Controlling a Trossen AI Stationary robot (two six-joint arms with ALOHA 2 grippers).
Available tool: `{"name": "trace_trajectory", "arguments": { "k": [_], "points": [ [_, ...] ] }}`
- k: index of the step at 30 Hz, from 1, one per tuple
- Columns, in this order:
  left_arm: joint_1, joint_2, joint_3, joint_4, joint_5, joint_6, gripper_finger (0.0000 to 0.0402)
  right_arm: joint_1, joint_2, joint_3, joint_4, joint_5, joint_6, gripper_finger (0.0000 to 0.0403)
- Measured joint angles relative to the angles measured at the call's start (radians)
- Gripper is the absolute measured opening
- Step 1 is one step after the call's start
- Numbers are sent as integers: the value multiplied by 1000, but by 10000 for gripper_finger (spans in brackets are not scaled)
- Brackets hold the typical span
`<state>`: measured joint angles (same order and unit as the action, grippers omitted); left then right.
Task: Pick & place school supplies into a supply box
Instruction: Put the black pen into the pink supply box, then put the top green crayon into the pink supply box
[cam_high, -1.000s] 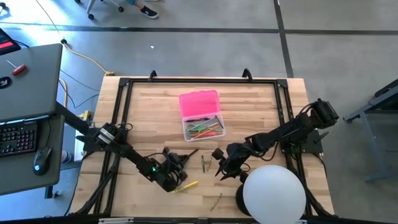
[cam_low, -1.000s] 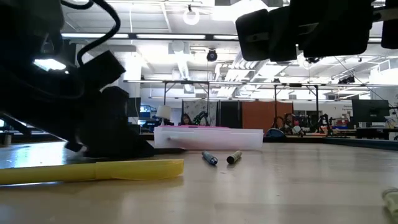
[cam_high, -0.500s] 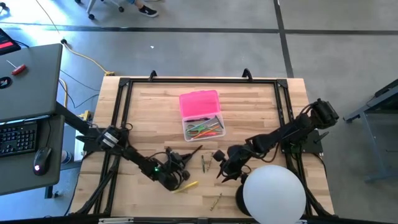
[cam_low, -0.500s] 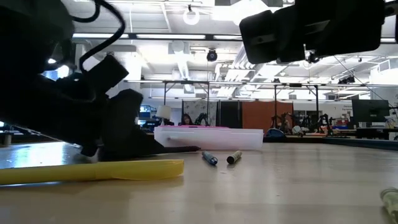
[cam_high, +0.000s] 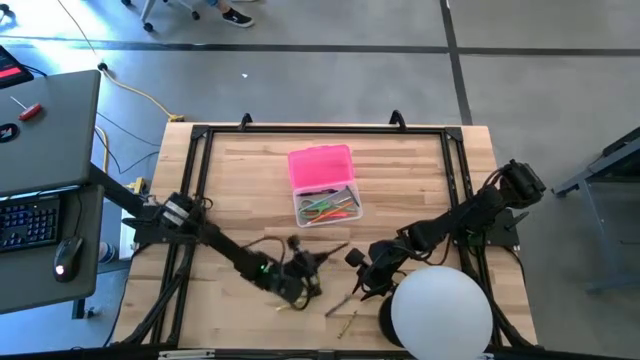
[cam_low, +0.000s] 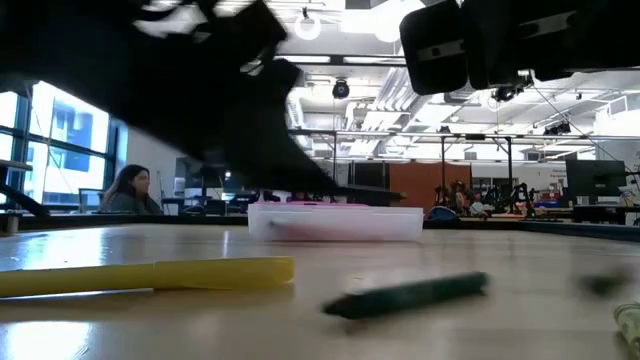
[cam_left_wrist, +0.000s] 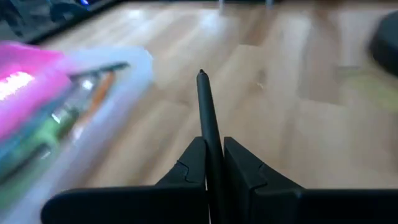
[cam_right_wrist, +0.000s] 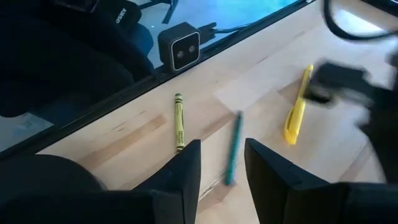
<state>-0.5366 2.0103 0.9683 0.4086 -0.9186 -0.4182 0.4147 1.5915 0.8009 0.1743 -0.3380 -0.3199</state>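
Observation:
My left gripper (cam_high: 306, 268) is near the middle of the table, off its surface, and is shut on a black pen (cam_high: 332, 252). The pen points right, past the near side of the supply box (cam_high: 327, 205), a clear box with an open pink lid (cam_high: 320, 164) and several pens inside. My right gripper (cam_high: 366, 278) is open and hovers beside the white dome. A green pencil (cam_right_wrist: 233, 149) lies on the wood ahead of its fingers. A yellow marker (cam_low: 150, 275) and an olive crayon (cam_right_wrist: 178, 121) also lie flat on the table. My left gripper pinches the black pen's shaft (cam_left_wrist: 213, 146) between its two fingers. The fingers lie along the pen. Its free end (cam_left_wrist: 201, 74) sticks out ahead of the fingertips, and the pen is clear of the table, roughly level.
A large white dome (cam_high: 440, 310) stands at the near right corner, close behind my right gripper. A black frame (cam_high: 320, 130) borders the table. Bare wood lies between the box and both grippers. A desk with a keyboard (cam_high: 30, 220) stands off the table's left side.
My left gripper has risen from the table with the black pen and moved right, toward the box. The green pencil has slid toward the table's near edge. The yellow marker has stayed put. My right gripper has shifted slightly toward the near edge.

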Motion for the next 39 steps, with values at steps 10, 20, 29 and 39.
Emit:
{"name": "trace_trajectory", "arguments": {
  "k": [10,20,29,39],
  "points": [
    [240,-121,6,-52,80,285,56,54,0,0,-113,-9,83,103],
    [473,-134,7,-192,345,248,72,104,0,0,-141,47,-102,103],
    [597,-134,9,-175,443,200,101,9,0,0,-156,-11,-265,103],
    [615,-192,15,-168,416,208,163,-65,0,0,-155,-220,-448,103]
  ]
}}
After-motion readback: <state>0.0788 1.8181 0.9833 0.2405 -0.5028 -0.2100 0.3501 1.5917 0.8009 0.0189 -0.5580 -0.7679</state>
